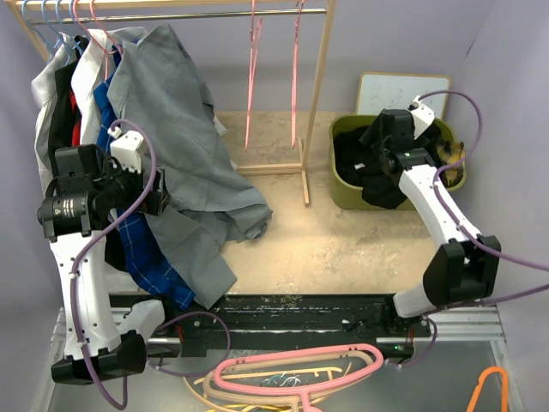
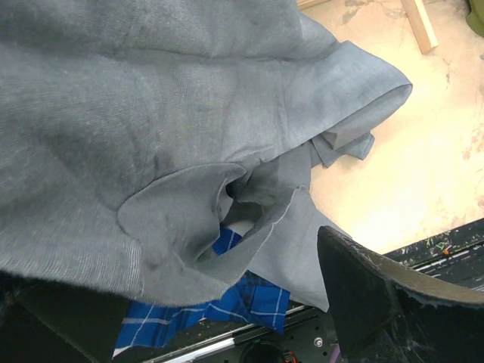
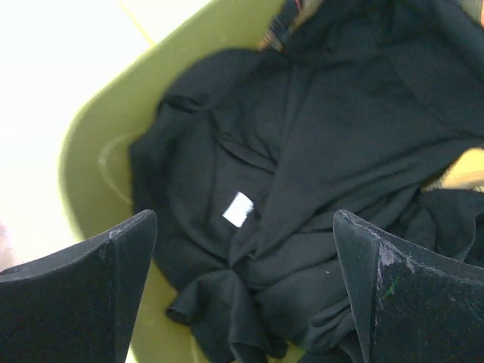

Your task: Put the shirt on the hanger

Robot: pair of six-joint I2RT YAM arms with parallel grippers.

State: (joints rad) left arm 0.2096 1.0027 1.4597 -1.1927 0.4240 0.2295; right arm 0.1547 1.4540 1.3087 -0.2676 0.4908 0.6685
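Walls (image 1: 395,43): pale lavender, plain, closing the back and the right side.
Floor surface (image 1: 343,240): mottled beige, evenly lit, lying ahead and to the right of the jaws of the left gripper (image 1: 161,193).
Clothes rack (image 1: 319,94): light wooden uprights, 1 metal rail (image 1: 214,15) across the top. Its flat wooden foot (image 2: 420,23) rests on the surface, well beyond those jaws.
Whiteboard (image 1: 386,90): small, against the back wall, beyond the jaws of the right gripper (image 3: 243,227).
Bin (image 3: 98,136): olive green, its wall below and left of the right jaws.
Light: bright, washing out the surface past the bin's rim.
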